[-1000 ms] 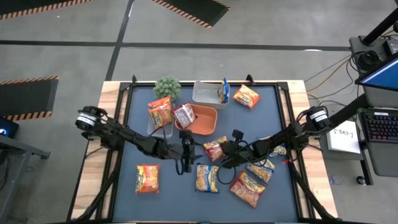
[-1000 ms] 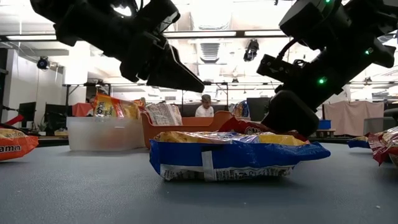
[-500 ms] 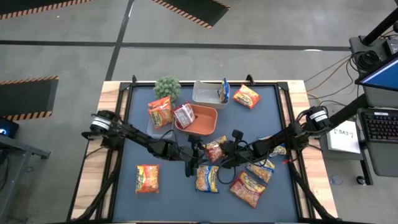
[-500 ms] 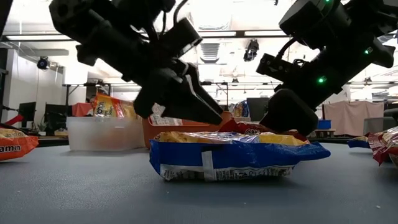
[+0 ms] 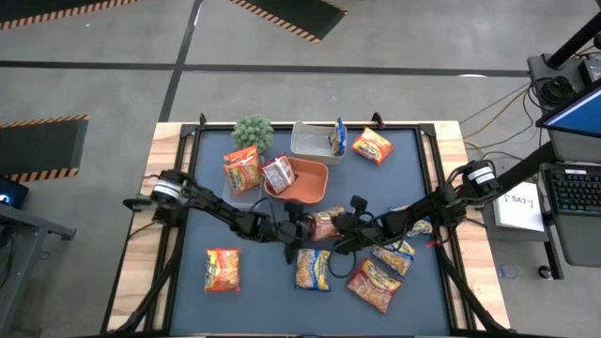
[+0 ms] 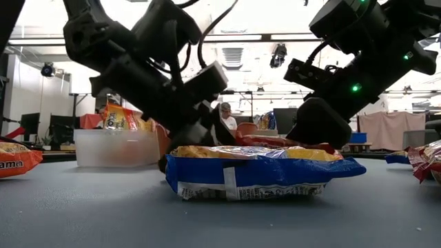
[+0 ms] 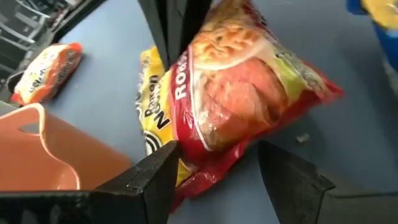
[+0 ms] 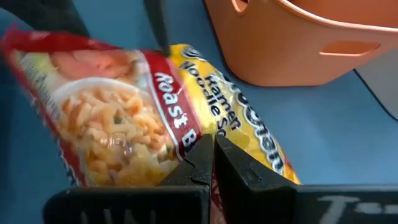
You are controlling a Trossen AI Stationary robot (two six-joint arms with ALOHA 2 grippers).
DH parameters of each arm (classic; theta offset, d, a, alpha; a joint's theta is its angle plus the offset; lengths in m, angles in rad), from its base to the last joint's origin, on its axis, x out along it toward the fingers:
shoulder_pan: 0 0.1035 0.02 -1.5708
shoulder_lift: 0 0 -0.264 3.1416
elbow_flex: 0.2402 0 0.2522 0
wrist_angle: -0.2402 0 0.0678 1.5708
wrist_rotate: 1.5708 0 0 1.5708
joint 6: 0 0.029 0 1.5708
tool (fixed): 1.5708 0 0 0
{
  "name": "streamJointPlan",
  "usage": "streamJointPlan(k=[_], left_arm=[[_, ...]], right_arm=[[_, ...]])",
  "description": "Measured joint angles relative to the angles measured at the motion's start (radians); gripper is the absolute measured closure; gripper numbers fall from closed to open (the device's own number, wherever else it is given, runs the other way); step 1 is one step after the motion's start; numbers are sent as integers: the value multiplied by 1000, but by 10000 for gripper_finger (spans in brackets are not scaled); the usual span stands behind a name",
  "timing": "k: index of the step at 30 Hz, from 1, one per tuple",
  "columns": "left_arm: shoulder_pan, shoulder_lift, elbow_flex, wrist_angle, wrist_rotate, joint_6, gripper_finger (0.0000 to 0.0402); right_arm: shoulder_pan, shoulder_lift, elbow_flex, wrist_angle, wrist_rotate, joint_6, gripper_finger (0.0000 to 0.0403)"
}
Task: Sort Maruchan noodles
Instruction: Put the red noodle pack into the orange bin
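Since a second ago the left gripper [image 5: 299, 228] has come down to the red roast-beef ramen packet [image 5: 325, 225], which lies just in front of the orange tray. Its fingers [image 7: 152, 180] stand wide, one on each side of the packet's end, not yet closed. The right gripper [image 5: 343, 225] pinches the packet's opposite edge with fingers [image 8: 239, 168] fully together. Other packets lie farther from the tray, a red packet nearest the table's front.
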Motion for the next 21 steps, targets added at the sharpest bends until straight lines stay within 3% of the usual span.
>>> streamJointPlan(k=[7, 17, 21], left_arm=[[0, 17, 0, 54, -5, -2, 236], [-1, 6, 0, 52, -15, -45, 389], [-4, -15, 0, 53, -5, -93, 394]], right_arm=[[0, 0, 0, 0, 0, 0, 394], [0, -58, 2, -3, 8, -7, 394], [0, -115, 2, -29, -1, -29, 391]])
